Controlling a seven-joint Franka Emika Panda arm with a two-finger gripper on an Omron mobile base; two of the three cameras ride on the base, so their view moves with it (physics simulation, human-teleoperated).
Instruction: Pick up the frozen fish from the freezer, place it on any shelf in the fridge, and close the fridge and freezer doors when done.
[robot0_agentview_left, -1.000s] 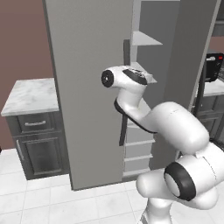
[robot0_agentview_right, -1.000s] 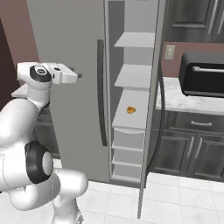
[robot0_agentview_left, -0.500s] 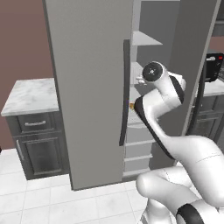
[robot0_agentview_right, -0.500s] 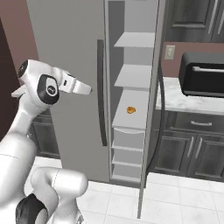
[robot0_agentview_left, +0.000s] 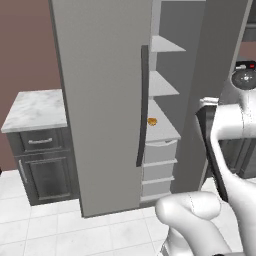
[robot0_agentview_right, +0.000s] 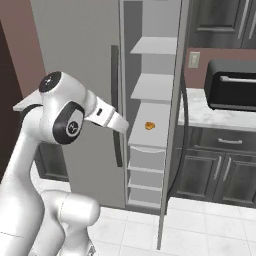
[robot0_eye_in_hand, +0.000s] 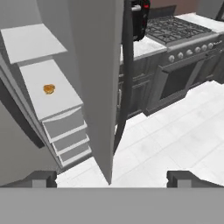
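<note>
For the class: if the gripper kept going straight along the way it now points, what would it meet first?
Most likely the edge of the open freezer door, which stands dead ahead between the open gripper's fingertips in the hand view. Depth is unclear; slightly lower, it would reach the white floor.

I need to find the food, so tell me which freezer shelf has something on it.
The lowest grey shelf, just above the drawers, holds a small orange lump. The two shelves above it look bare from here.
</note>
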